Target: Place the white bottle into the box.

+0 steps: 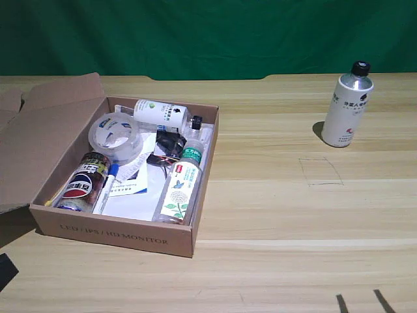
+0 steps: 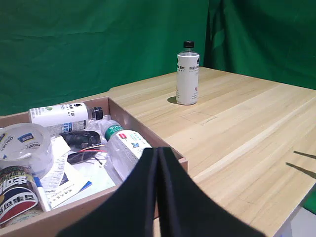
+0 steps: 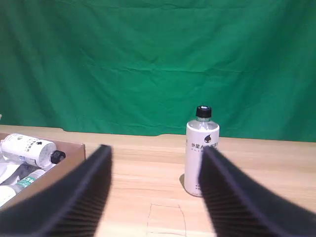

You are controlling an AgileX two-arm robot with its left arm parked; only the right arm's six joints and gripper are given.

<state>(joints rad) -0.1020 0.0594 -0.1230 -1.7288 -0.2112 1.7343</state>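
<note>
White bottle (image 1: pixel 347 105): we see it upright on the tabletop (image 1: pixel 293 215), well apart from the box (image 1: pixel 117 231).
Handling: we judge it rigid, slick; grip mid-body.
Hand (image 3: pixel 154 187): wide open, empty.

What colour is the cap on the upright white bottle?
Black; the white bottle shows it best in the exterior view.

Right claw (image 3: pixel 155 192), two broad black fingers (image 3: pixel 74 197), finely ribbed faces, tapered tips
</note>
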